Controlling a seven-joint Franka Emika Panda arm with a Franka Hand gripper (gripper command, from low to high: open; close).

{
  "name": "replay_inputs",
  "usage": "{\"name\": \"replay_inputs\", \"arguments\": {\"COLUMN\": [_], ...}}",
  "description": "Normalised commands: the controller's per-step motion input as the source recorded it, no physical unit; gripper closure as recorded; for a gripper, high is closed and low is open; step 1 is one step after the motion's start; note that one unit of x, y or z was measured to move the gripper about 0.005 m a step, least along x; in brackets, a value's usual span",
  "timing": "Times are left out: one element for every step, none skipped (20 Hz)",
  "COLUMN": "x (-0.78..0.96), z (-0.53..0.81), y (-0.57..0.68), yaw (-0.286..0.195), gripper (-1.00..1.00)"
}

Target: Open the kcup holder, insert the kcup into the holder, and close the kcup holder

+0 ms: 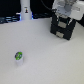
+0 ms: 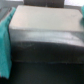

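On the far right of the exterior view, the black boxy kcup holder (image 1: pixel 62 27) sits on the plain white table (image 1: pixel 50 60), with two stacked drawer fronts facing the near side. Both fronts look flush, so drawers read as closed, though the picture is small and soft. Right over the holder hangs the white-and-grey robot gripper (image 1: pixel 64 15), low and just at the holder's top edge; whether it touches the holder cannot be told. Finger spacing is hidden by blur and by the arm body, but the wrist view shows the fingertips wide apart, so the gripper is open. The holder's grey top is visible between the fingers.

Well apart from the holder, at the near left of the exterior view, the small white cup-shaped kcup with a green top (image 1: pixel 19 57) stands upright on the table, alone, nothing touching it. It is outside the holder.

Far left at the back edge stands a tall white bottle-like object (image 1: pixel 25 11), upright, near a dark strip of background.

Wrist view is blurred: a pale grey flat top surface of the kcup holder (image 2: pixel 45 21) fills the upper middle, with a dark glossy black front face below it. Teal-green blurred shapes (image 2: pixel 4 47) sit at both side edges of that picture; these are the fingertips. No kcup shows in the wrist view.
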Motion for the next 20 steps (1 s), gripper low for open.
{"name": "replay_inputs", "arguments": {"x": [0.84, 0.57, 0.60, 0.64, 0.91, 0.93, 0.94, 0.95, 0.96, 0.97, 0.98, 0.96, 0.97, 0.97, 0.97, 0.97, 0.96, 0.95, 0.95, 0.94], "z": [0.27, 0.10, 0.15, 0.15, 0.22, 0.19, 0.15, 0.10, 0.06, 0.03, 0.01, 0.02, 0.01, 0.01, 0.01, 0.03, 0.06, 0.09, 0.10, 0.11], "y": [-0.33, -0.15, -0.11, -0.20, -0.25, -0.25, -0.27, -0.28, -0.28, -0.28, -0.28, -0.27, -0.27, -0.26, -0.26, -0.26, -0.27, -0.27, -0.27, -0.27], "yaw": [-0.050, -0.039, -0.042, -0.035, -0.054, -0.056, -0.054, -0.054, -0.052, -0.049, -0.049, -0.058, -0.058, -0.057, -0.055, -0.055, -0.057, -0.062, -0.065, -0.066], "gripper": [1.00, 1.00, 1.00, 1.00, 1.00, 1.00, 1.00, 1.00, 1.00, 1.00, 1.00, 1.00, 1.00, 1.00, 1.00, 1.00, 1.00, 1.00, 1.00, 1.00]}}
